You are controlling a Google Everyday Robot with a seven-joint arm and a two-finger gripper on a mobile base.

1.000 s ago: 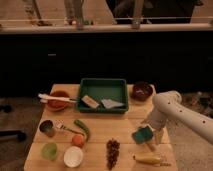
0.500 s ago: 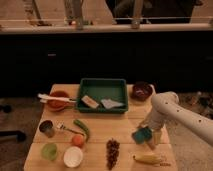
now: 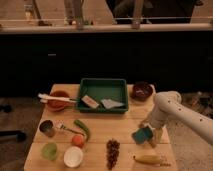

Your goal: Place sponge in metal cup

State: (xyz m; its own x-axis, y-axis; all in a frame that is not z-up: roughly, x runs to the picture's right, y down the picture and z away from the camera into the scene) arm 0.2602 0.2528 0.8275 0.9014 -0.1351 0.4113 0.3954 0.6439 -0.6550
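Note:
The teal sponge [image 3: 141, 135] lies near the right edge of the wooden table [image 3: 100, 131], looking slightly tilted. My gripper [image 3: 149, 132] hangs from the white arm [image 3: 172, 107] on the right, directly at the sponge, its fingers open and partly behind it. Whether the fingers touch the sponge I cannot tell. The metal cup [image 3: 46, 128] stands far off on the left side of the table, upright, with a dark inside.
A green tray [image 3: 86, 90] holding pale items sits at the back centre, a dark bowl [image 3: 142, 91] to its right, an orange bowl [image 3: 58, 100] with white utensils to its left. Nearer: green chili [image 3: 82, 129], orange fruit [image 3: 77, 141], light green cup [image 3: 49, 150], white bowl [image 3: 73, 156], grapes [image 3: 113, 151], banana [image 3: 150, 160].

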